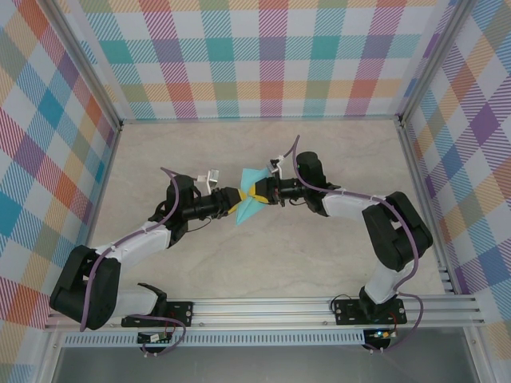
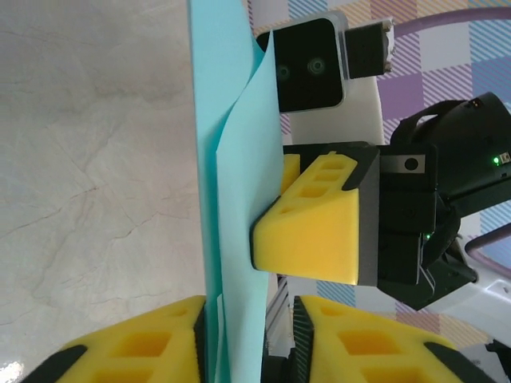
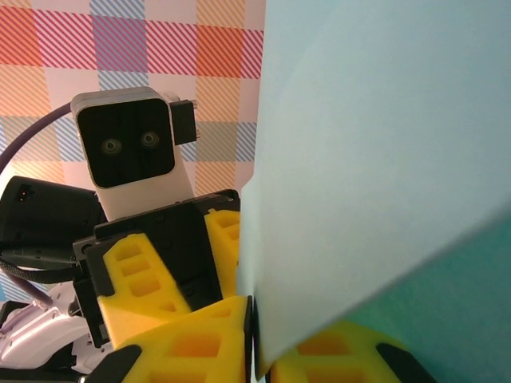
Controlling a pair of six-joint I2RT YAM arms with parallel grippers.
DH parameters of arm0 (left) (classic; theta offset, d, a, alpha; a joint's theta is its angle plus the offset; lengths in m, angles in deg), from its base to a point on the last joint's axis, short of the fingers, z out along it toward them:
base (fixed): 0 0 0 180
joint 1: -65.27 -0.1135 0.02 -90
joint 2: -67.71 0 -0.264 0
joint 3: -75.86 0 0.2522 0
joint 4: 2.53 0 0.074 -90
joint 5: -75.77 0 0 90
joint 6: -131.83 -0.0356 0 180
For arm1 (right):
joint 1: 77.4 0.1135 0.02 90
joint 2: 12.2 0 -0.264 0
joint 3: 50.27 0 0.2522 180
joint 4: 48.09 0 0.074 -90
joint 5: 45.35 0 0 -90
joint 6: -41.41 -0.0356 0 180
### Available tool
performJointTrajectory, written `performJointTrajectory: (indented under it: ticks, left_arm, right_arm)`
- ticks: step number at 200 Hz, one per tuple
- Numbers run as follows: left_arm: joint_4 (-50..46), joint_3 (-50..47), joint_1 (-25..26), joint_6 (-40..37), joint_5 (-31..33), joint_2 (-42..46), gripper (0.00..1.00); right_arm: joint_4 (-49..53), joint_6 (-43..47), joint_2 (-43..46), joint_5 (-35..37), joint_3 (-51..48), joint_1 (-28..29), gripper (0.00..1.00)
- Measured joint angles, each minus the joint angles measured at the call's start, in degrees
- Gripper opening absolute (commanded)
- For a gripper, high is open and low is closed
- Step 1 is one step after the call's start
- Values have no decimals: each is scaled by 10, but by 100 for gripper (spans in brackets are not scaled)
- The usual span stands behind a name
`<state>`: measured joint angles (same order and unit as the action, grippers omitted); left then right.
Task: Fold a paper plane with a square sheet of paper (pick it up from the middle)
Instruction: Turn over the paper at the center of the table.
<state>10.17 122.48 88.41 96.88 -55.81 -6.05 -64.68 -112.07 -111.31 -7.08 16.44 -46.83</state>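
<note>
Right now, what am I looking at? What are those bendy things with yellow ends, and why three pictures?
They are two robot arms bolted to a table. One picture looks down from above; the other two come from a camera on each wrist. The yellow ends are grippers, like two-finger hands. The right gripper pinches a folded turquoise paper above the table. The left gripper has a finger on each side of it; I cannot tell if it squeezes.

one square sheet of paper [image 1: 246, 212], two pincers, namely left pincer [image 1: 239, 202] and right pincer [image 1: 257, 192], and one table [image 1: 319, 263].
</note>
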Motion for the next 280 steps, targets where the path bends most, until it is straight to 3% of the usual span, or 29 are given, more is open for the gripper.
performJointTrajectory:
  ticks: [23,75,100,139,185,218,253,280]
  left_arm:
    - [-18,0,0,-13,7,0,13]
    - [-149,29,1,-87,63,12,8]
    - [-294,91,14,-150,162,21,7]
    - [-502,205,70,-225,369,13,6]
    - [-681,300,141,-245,647,-75,7]
    - [-769,349,163,-233,786,-177,6]
    - [-790,367,182,-222,819,-263,10]
    - [-767,367,184,-215,776,-297,27]
  right_arm:
    - [10,2,0,0,0,0,23]
    - [158,79,20,55,10,-2,55]
    - [272,136,66,137,14,-3,72]
    - [391,190,114,268,19,-5,93]
    - [444,209,135,355,3,-5,97]
    - [460,209,140,389,-7,-5,98]
    - [475,207,146,424,-19,-5,98]
    - [486,203,165,448,-30,-5,98]
